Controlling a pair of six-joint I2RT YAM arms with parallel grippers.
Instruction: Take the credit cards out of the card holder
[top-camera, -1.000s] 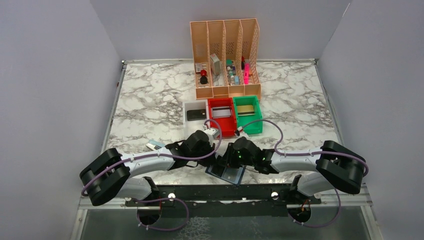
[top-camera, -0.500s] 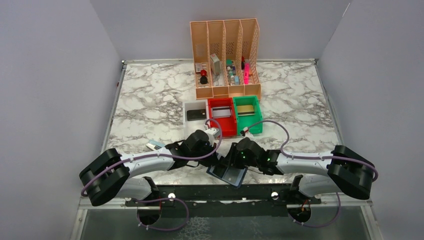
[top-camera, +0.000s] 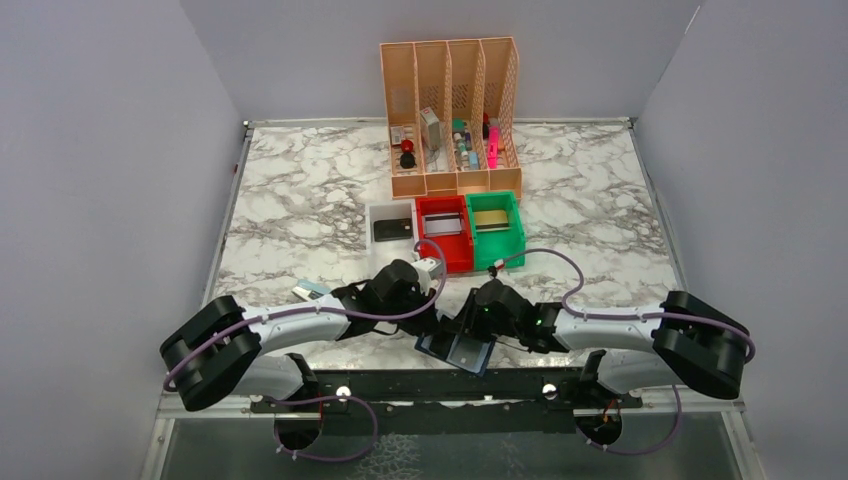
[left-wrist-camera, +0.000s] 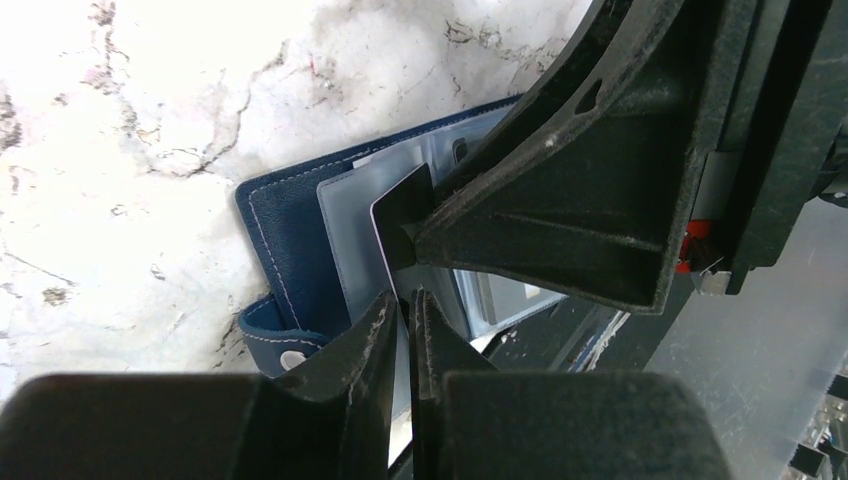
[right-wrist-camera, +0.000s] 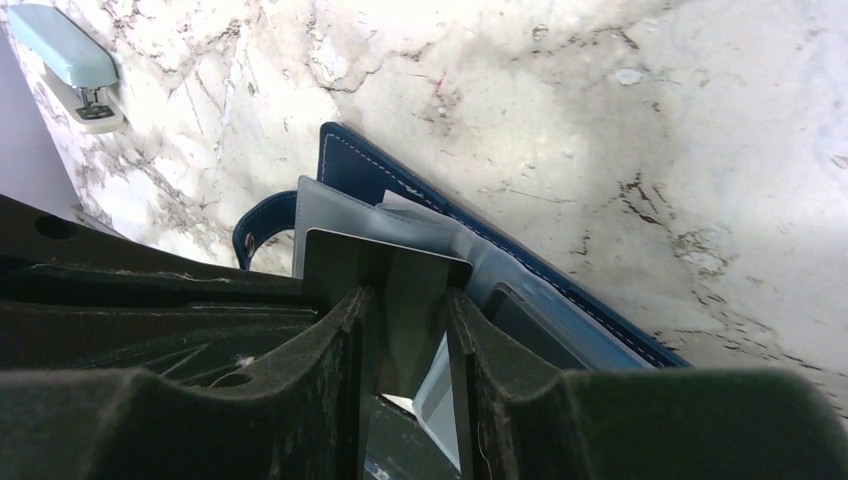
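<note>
**A:** So how far along are we?

**B:** Three credit cards (top-camera: 443, 225) sit in the bins (top-camera: 500, 258). The card holder (top-camera: 455, 350) lies open at the table's (top-camera: 300, 200) near edge. My left end effector (left-wrist-camera: 402, 310) is pinching a dark card (left-wrist-camera: 398, 225) that's half out. The right end effector (right-wrist-camera: 405, 330), narrowly parted, seems to pin the holder.

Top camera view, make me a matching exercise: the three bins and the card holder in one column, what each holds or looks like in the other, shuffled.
1. white bin
2. red bin
3. green bin
4. card holder

A. gold card inside
B. navy, lying open
C. black card inside
D. silver-grey card inside

Pairs: 1-C, 2-D, 3-A, 4-B
</note>
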